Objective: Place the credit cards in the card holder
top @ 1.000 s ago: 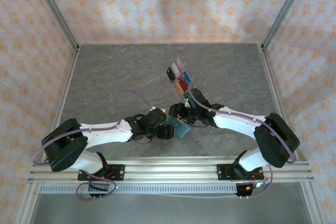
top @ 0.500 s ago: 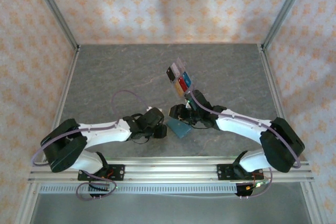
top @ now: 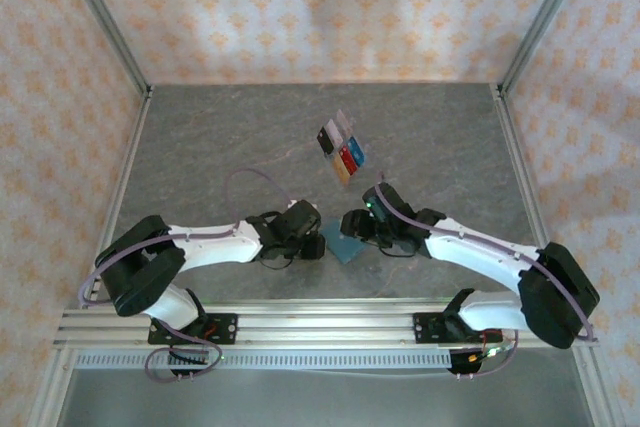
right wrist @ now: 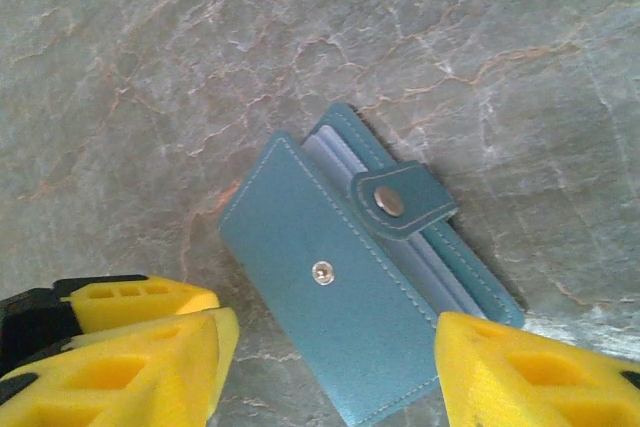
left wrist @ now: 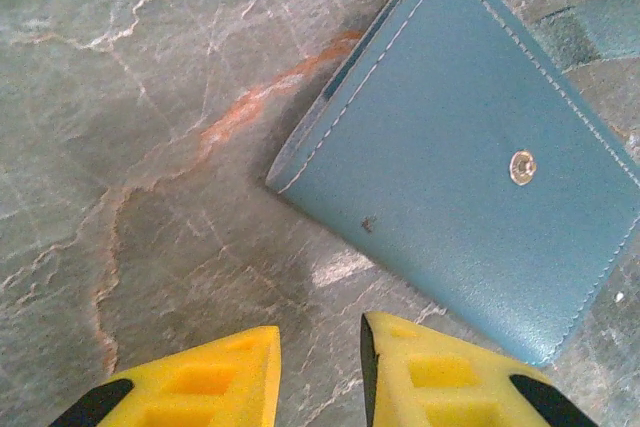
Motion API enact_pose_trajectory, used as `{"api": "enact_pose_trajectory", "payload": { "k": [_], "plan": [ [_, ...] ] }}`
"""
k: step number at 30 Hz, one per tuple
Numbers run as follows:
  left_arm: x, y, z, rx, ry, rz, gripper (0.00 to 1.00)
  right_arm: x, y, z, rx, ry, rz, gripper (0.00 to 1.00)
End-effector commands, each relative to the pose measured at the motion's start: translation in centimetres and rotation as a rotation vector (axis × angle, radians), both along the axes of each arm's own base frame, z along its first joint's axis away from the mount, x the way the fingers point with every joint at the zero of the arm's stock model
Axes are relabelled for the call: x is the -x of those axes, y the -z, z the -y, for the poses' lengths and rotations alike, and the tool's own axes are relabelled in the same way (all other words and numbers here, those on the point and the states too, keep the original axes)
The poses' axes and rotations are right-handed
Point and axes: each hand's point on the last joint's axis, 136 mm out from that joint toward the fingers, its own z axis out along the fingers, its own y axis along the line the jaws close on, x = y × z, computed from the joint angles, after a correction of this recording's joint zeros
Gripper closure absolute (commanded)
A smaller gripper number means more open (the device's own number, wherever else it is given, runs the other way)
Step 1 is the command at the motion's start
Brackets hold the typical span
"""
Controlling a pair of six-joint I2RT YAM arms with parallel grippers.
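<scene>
One teal card holder (top: 347, 245), folded, lies on the worktop (top: 220, 147) between two hands. The left hand (top: 315, 247), fingers slightly parted, grasps nothing. The right hand (top: 355, 222) is spread wide, released. Four credit cards (top: 347, 155) sit farther off in one clear tray (top: 345, 118).

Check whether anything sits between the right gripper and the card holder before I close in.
Nothing visible does. In the right wrist view the card holder lies flat on bare table just ahead of the right gripper, whose jaws stand open to either side of it.
</scene>
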Motion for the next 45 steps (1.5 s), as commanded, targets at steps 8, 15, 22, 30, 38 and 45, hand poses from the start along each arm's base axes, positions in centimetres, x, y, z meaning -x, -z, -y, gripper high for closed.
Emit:
{"api": "enact_pose_trajectory", "payload": {
  "k": [8,15,22,30,38,45],
  "plan": [
    [-1.1,-0.1,0.8,0.010,0.005,0.013,0.72,0.2,3.8,0.2,0.080,-0.020,-0.073,0.40],
    [-1.2,0.7,0.9,0.002,0.010,0.001,0.72,0.2,3.1,-0.5,0.037,-0.037,-0.067,0.40],
    [-1.3,1.3,1.3,0.008,0.011,-0.009,0.73,0.3,2.8,-1.0,0.007,-0.048,-0.070,0.43],
    [-1.1,2.0,1.3,0.008,0.008,-0.022,0.73,0.5,1.7,-2.2,-0.074,-0.072,-0.067,0.44],
    [-1.0,2.3,1.3,0.014,0.005,-0.026,0.73,-0.1,2.5,0.5,0.093,-0.035,-0.035,0.44],
    [-1.1,2.5,1.3,0.014,0.004,-0.029,0.73,0.2,4.2,0.3,0.111,-0.047,-0.078,0.44]
  ]
}}
